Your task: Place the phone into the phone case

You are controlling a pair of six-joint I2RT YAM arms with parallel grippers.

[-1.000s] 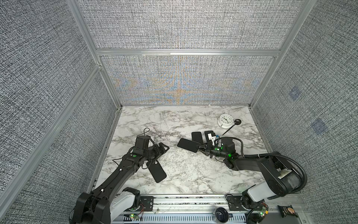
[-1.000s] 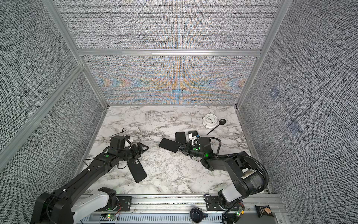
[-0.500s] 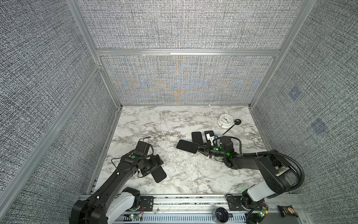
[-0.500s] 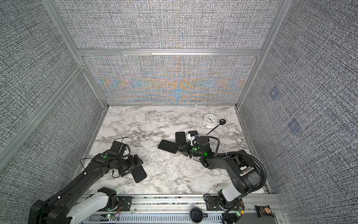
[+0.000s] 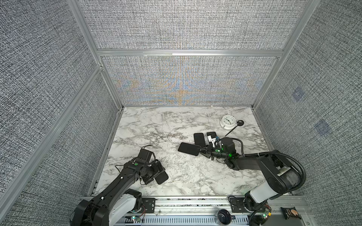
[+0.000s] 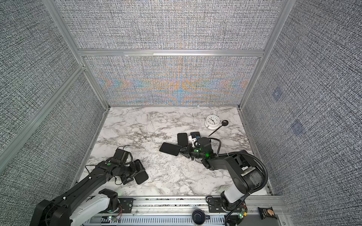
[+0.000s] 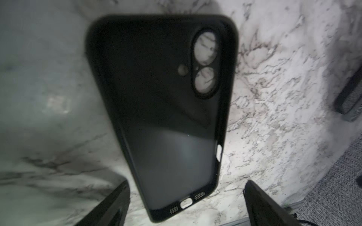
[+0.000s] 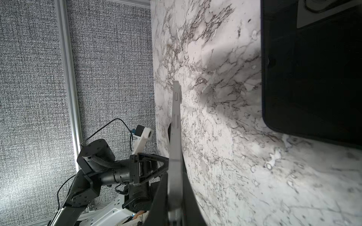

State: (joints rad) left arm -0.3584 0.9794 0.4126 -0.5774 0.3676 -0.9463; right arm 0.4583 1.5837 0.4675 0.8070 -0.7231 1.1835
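Since the phone (image 5: 189, 149) is clamped by its short end in the right gripper (image 5: 202, 150), well above the table (image 5: 176, 125), it all hinges on the phone case (image 5: 163, 177). That sits front-left, well apart from the phone, open side up, long axis diagonal. The left gripper (image 7: 186, 182) is way nearer, jaws spread wide either side of its port end. Count: one held phone, one case, two more dark slabs (image 5: 198, 138) behind (can't tell what), one clock (image 5: 226, 121).
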